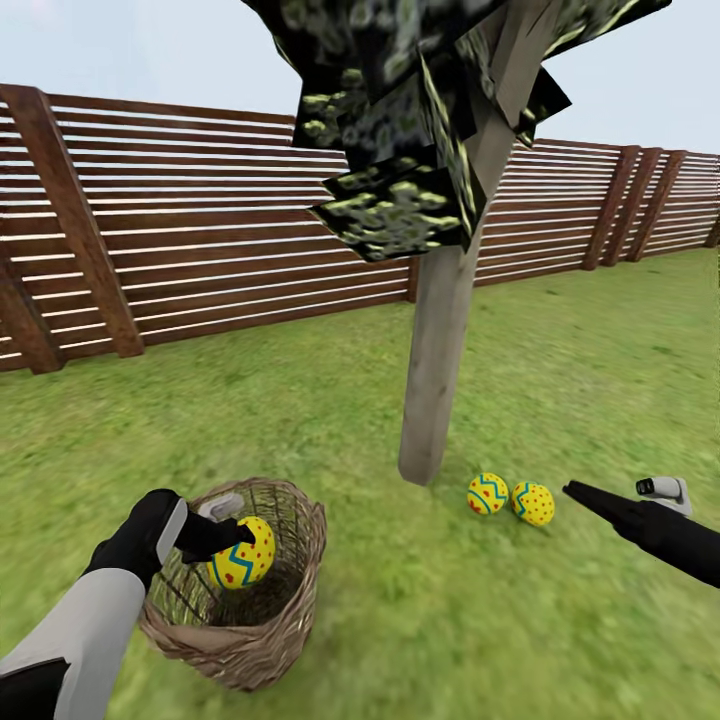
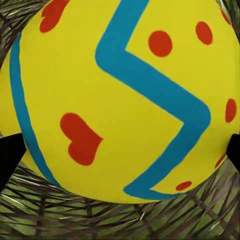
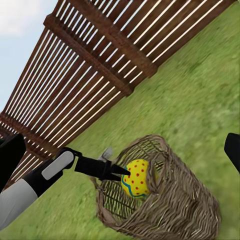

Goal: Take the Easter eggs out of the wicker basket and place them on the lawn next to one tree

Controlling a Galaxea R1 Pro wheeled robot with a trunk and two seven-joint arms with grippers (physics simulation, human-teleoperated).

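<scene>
A fenced garden: lawn (image 1: 560, 380), tree (image 1: 440, 350), slat fence (image 1: 200, 230).

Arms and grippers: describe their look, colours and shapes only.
The left arm has a pale grey forearm shell ending in a rounded black wrist; the left gripper has slim black fingers with a small grey block beside them. The right arm is black and tapers to the pointed black right gripper, with a small grey-white module on top.

Flat, even daylight fills every view, with no glare and no clear sun direction. Only faint soft shading lies on the lawn (image 1: 560, 380) at the foot of the tree (image 1: 437, 370). Renders look slightly soft. The fence (image 1: 200, 230) slats stay straight out to the head view's edges.
</scene>
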